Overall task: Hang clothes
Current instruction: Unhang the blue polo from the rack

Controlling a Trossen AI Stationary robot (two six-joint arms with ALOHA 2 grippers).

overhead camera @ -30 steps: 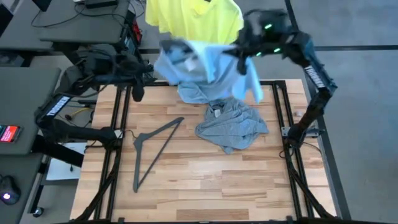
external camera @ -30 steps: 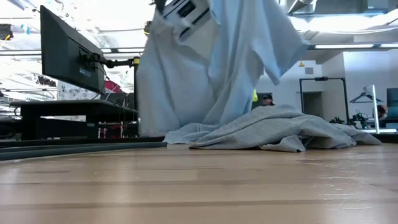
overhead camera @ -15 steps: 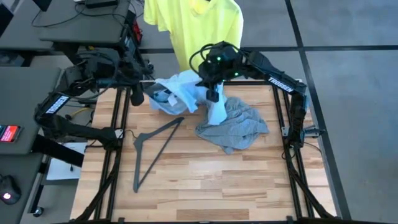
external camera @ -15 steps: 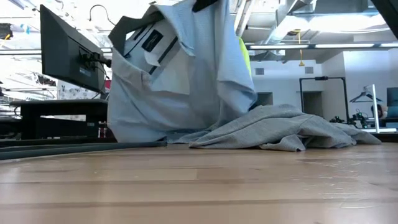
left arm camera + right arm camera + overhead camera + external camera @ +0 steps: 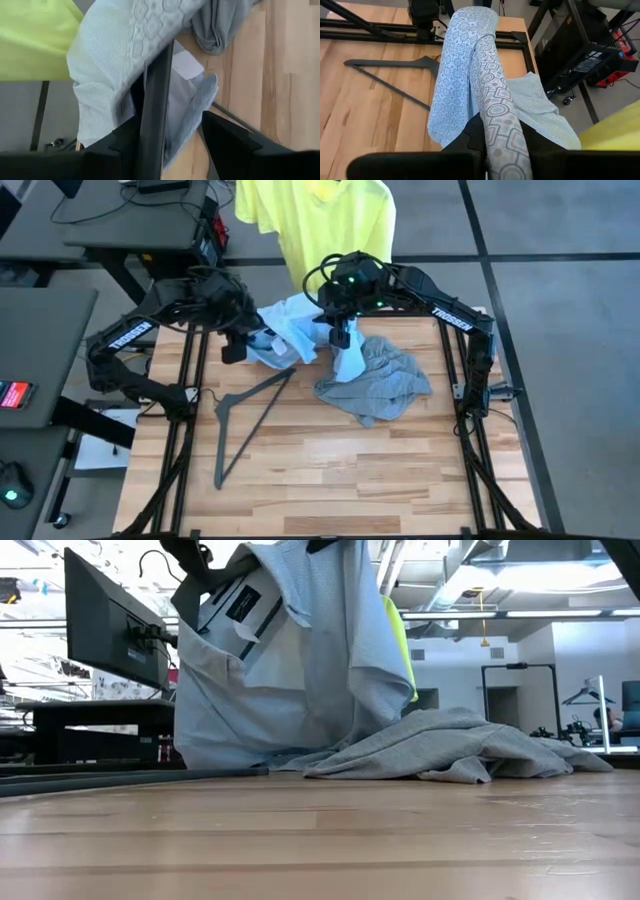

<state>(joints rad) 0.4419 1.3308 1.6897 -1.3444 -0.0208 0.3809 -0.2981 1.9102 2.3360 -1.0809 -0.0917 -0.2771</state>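
The right end effector (image 5: 340, 332) is clamped narrow on a patterned fold of the blue shirt (image 5: 290, 332), holding it up over the far edge of the bench (image 5: 330, 470), the shirt's lower part resting on the wood. The left end effector (image 5: 233, 345) stands wide at the shirt's other side, with a dark hanger bar (image 5: 156, 115) between its fingers against the cloth. The grey T-shirt (image 5: 375, 380) lies crumpled just beside the blue one, the yellow T-shirt (image 5: 320, 220) hangs beyond the bench, and a spare hanger (image 5: 245, 425) lies flat on the wood.

"trossen" on both arms (image 5: 450, 321), faintly
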